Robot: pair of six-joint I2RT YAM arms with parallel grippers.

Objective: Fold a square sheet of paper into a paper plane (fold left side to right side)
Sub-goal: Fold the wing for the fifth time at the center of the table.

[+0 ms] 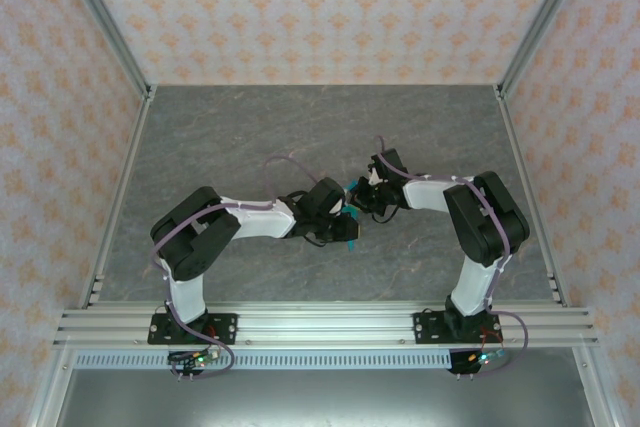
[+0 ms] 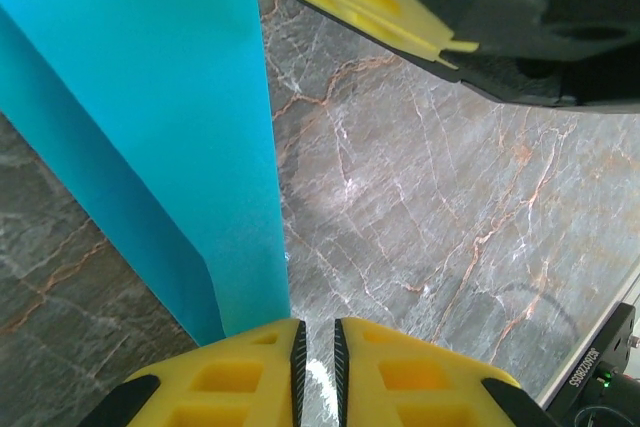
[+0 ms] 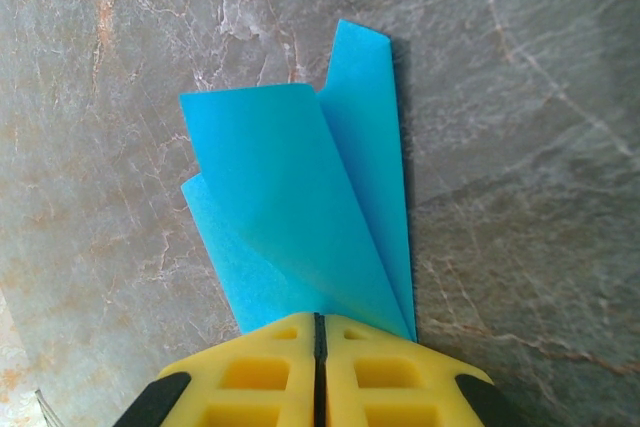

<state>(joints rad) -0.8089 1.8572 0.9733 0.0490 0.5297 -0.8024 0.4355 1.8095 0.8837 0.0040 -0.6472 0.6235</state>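
Yellow fingers of the left gripper [image 2: 315, 332] stand a narrow slit apart with nothing between them, their tips just beside an edge of the cyan paper [image 2: 150, 117] at mid-desk [image 2: 450, 207]. To the right, the right gripper [image 3: 316, 325] is clamped on the layered paper, its flaps fanning out. The step looks like the lengthwise left-to-right fold. Next, the left flap needs carrying over and pressing flat, edges aligned.

arms: 2, left arm [image 1: 255, 219] and right arm [image 1: 430, 192] | grippers: 2, left gripper [image 2: 316, 347] and right gripper [image 3: 316, 332] | yellow fingers [image 3: 250, 377]: 2 per gripper, 4 total | cyan-blue paper [image 3: 300, 207]: 1 piece (folded over itself, layer count unclear) | table [image 1: 300, 127]: 1 | patterned walls [image 1: 320, 7]: 3
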